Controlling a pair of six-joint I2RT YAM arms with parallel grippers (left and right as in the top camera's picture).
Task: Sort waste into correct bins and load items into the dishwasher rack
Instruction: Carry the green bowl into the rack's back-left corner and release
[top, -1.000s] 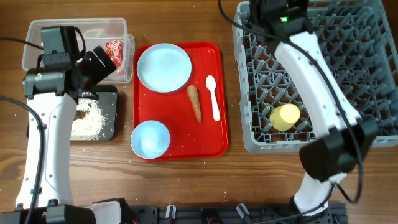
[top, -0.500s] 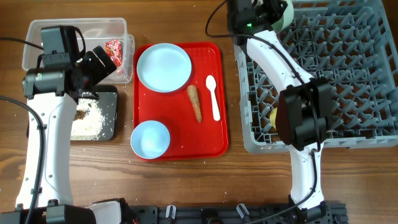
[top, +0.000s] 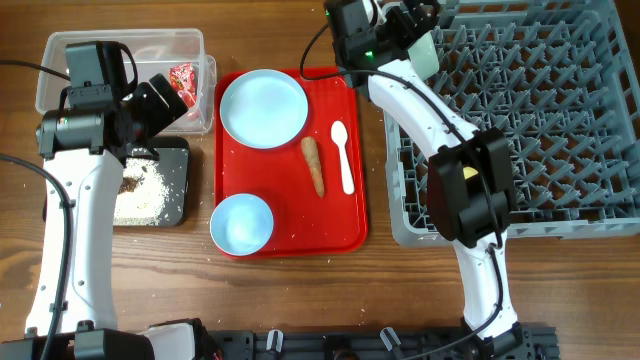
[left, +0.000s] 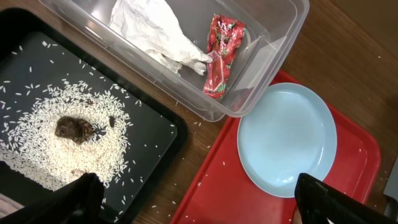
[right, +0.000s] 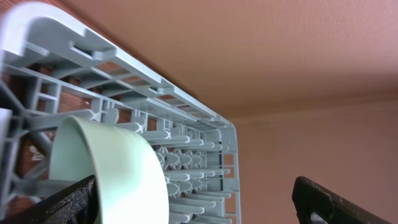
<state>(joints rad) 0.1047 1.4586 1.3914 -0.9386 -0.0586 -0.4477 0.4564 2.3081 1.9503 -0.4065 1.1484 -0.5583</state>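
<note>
Hovering at the far left corner of the dishwasher rack (top: 560, 100), the right gripper (right: 193, 190) shows its jaws spread wide. The pale-green bowl (right: 112, 168) stands on edge, tilted among the pegs, right beside one finger, and whether they touch I can't call. Which way its mouth faces is hard to make out. Over on the other side, the left gripper (left: 198, 183) is wide too, empty, above the clear tub (left: 267, 50) and the black rice tray. The yellow cup (top: 466, 173) just peeks out from behind the right arm.
</note>
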